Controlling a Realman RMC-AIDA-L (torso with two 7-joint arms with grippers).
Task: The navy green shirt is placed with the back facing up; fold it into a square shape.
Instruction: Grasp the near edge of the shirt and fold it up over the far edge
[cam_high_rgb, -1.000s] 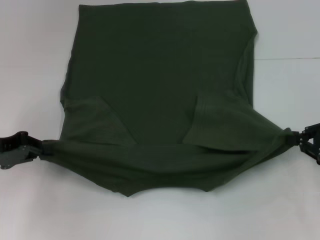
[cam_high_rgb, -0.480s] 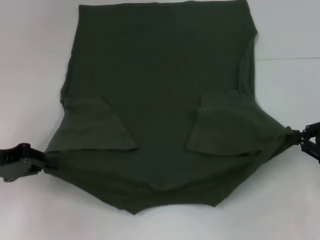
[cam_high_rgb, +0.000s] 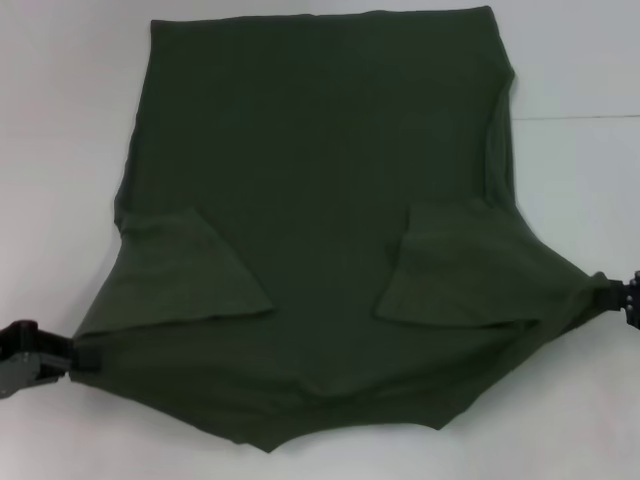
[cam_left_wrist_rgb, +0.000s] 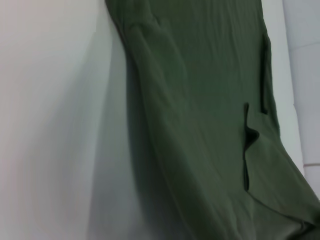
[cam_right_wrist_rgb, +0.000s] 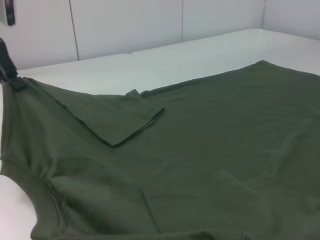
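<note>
While both grippers, left (cam_high_rgb: 40, 357) and right (cam_high_rgb: 628, 297), clamp shirt (cam_high_rgb: 320, 190) shoulders, I see limp cloth sagging; regrip hem corners.

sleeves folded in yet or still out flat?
Folded in: both sleeves lie as flaps on the shirt; left gripper and right gripper hold its shoulders.

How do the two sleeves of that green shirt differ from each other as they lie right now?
Both sleeves are folded inward onto the back of the navy green shirt. The left sleeve is a triangular flap whose tip points toward the middle; the right sleeve looks broader and squarer. The left sleeve's outer corner sits lower, pulled toward the left gripper; the right sleeve's is drawn toward the right gripper, higher up. Both lie flat.
</note>
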